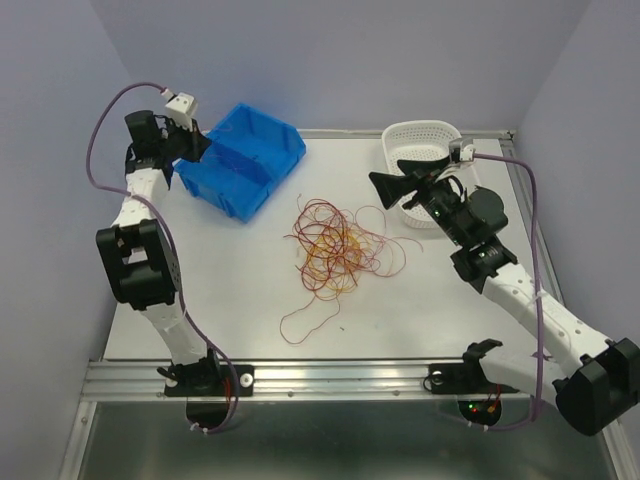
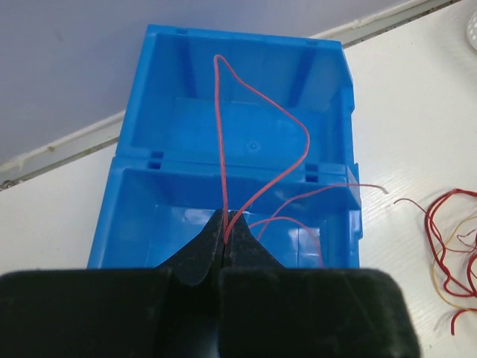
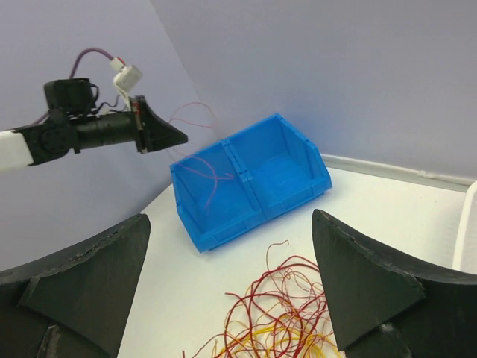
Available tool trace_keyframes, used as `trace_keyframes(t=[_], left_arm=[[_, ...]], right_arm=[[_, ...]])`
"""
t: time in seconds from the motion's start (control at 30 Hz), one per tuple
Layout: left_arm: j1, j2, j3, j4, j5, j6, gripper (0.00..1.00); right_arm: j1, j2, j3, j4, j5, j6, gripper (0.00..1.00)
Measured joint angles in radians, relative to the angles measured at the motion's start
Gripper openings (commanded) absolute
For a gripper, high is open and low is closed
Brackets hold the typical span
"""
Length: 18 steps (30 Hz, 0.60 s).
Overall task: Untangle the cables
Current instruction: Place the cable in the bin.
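At ten o'clock, over the blue bin (image 2: 141, 134), my left gripper (image 2: 225, 227) pinches one red strand (image 2: 219, 127); right gripper (image 3: 231, 216) gapes empty. Featherlight, springy cables (image 1: 335, 245): I'd take the stray six-o'clock loop (image 1: 305, 322).

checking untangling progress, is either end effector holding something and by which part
The left end effector is shut on a red cable, pinched where its loop's two legs meet. The right end effector is open and holds nothing.

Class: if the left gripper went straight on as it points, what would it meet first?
Probably the blue bin, its near compartment, though depth is unclear; the left gripper, shut on a red cable, points into it.
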Motion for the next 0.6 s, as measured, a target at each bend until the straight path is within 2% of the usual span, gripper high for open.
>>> trace_keyframes(t=[0.13, 0.3, 0.4, 0.6], left_arm=[[0.062, -0.106, -0.081, 0.014, 0.064, 0.041, 0.0], [0.058, -0.176, -0.121, 0.024, 0.092, 0.108, 0.0], [0.052, -0.157, -0.117, 0.012, 0.093, 0.134, 0.0], [0.052, -0.015, -0.06, -0.041, 0.081, 0.161, 0.0]], right_arm=[[0.0, 0.016, -0.002, 0.0, -0.001, -0.002, 0.94], [0.0, 0.021, -0.002, 0.004, -0.001, -0.002, 0.94], [0.0, 0.021, -0.004, 0.008, -0.002, -0.002, 0.94], [0.0, 0.013, -0.034, 0.016, -0.006, -0.002, 0.94]])
